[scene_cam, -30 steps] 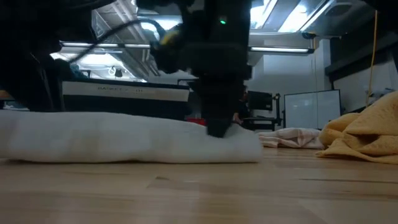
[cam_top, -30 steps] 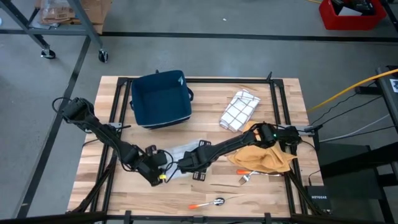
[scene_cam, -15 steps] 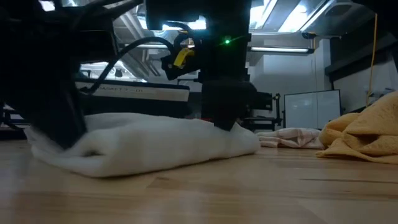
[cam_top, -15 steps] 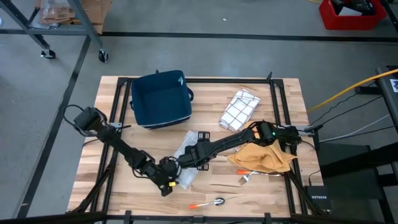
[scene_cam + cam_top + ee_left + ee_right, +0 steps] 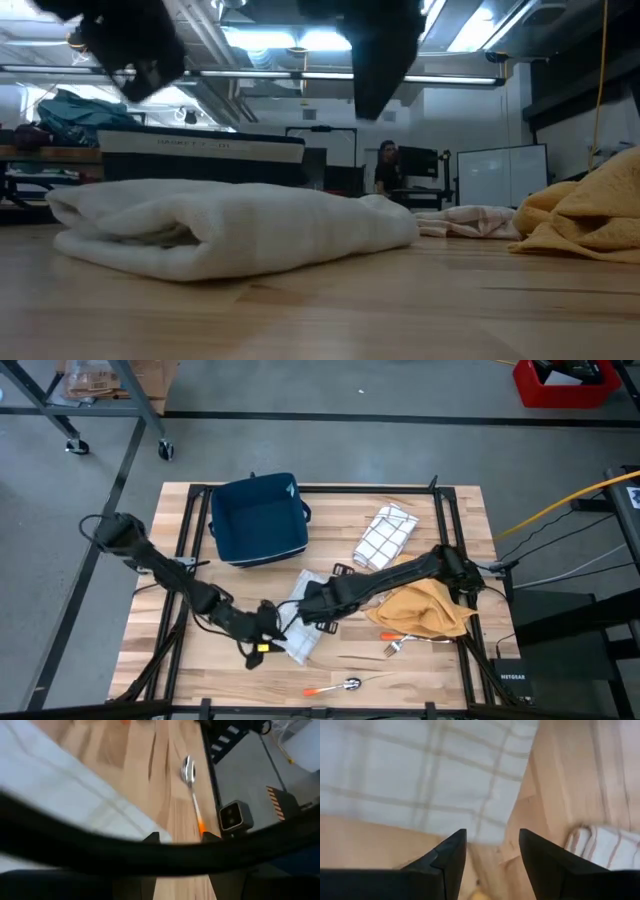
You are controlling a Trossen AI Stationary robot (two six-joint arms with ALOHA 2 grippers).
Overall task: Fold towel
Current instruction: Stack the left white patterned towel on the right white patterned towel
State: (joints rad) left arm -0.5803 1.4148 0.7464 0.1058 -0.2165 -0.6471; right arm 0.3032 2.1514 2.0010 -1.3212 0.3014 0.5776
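Both jaws empty, raised; towel (image 5: 303,622) folded mid-table; spoon (image 5: 340,685) near front edge

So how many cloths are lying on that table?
3. A folded white towel near the front middle, a checked cloth toward the back right, and a crumpled yellow cloth at the right edge. The arms may hide part of them.

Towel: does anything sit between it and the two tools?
Nothing visible does. The folded towel lies free on the table, with the left tool and the right tool lifted just above it, both open.
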